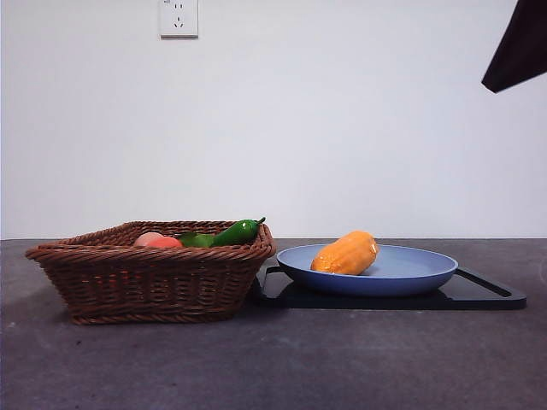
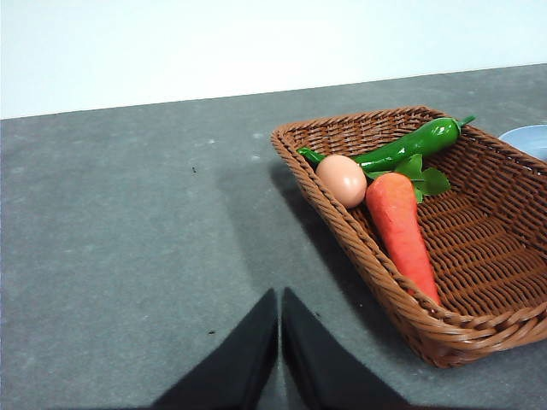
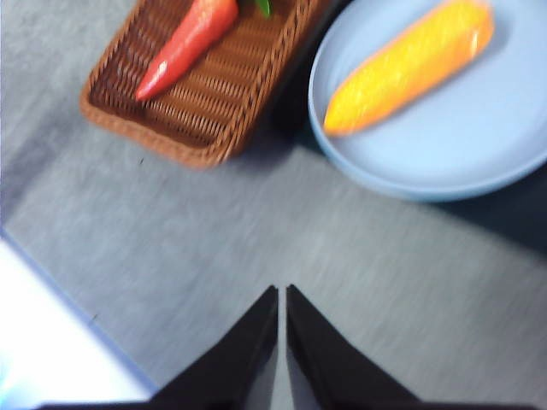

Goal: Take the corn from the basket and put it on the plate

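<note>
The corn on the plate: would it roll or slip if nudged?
The corn looks rounded and tapered, so it would likely roll in a curve. The plate has a raised rim that would probably stop it. Its surface looks glossy, so perhaps slippery.

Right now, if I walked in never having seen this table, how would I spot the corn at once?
Find the black tray on the dark table, beside the brown wicker basket. On the tray sits a light-blue plate, and the corn lies on it, alone. It is a stubby orange-yellow cob with ridged rows, unlike the green pepper, carrot and egg in the basket.
</note>
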Robot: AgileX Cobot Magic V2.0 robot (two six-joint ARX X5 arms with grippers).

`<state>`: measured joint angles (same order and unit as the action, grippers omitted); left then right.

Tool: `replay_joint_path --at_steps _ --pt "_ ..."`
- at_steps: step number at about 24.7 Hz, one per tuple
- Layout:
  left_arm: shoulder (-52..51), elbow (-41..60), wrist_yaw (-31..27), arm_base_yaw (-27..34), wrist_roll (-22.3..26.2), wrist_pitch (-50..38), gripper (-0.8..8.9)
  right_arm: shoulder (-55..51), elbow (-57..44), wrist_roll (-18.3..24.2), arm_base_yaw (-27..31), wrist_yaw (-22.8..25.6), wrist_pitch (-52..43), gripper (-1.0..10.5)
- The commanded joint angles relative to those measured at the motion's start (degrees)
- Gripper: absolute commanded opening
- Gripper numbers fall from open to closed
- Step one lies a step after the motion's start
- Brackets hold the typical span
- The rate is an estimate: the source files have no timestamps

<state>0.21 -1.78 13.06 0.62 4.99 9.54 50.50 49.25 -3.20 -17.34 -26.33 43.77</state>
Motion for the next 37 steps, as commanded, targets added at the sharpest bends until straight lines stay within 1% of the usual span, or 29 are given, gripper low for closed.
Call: replay_joint_path --at_steps 1,2,6,8,9,11,13,15,23,30,37 --pt "-0.02 1.60 0.04 0.11 -0.13 -0.33 0.07 -3.52 -0.28 6.62 2.97 2.05 -4.35 0.0" --pt "-0.02 1.60 0.04 0.11 -0.11 -0.31 0.07 -5.99 -1.51 7.96 4.83 1.97 -7.91 0.0" --pt "-0.02 1.60 0.04 0.11 -0.11 -0.35 0.07 -18.69 -11.17 7.74 14.97 2.10 -21.07 0.0" --pt "-0.02 1.60 0.04 0.11 -0.11 -0.35 0.07 -25.31 -17.49 7.85 19.02 4.07 -26.53 0.0" --pt "-0.02 1.60 0.04 0.11 -0.11 -0.35 0.07 -28.37 -20.52 8.20 19.98 6.03 -28.83 0.0" --pt "-0.02 1.60 0.04 0.11 -0.11 -0.35 0.07 -31.93 -24.28 8.52 20.59 8.68 -31.41 0.0" --pt "-0.02 1.60 0.04 0.11 -0.13 -0.35 0.07 -35.47 -28.11 8.59 20.87 10.16 -33.44 0.0" --pt "-0.02 1.60 0.04 0.11 -0.13 -0.35 0.07 -38.36 -31.50 8.57 20.90 10.12 -35.10 0.0" --pt "-0.02 1.60 0.04 0.11 -0.11 -0.35 0.07 -46.16 -42.18 8.76 20.90 10.29 -35.69 0.0" --pt "-0.02 1.60 0.04 0.11 -0.11 -0.35 0.07 -49.77 -48.28 7.80 20.90 10.25 -36.68 0.0" --pt "-0.02 1.60 0.04 0.11 -0.13 -0.35 0.07 -50.29 -48.72 7.26 20.81 10.27 -34.53 0.0"
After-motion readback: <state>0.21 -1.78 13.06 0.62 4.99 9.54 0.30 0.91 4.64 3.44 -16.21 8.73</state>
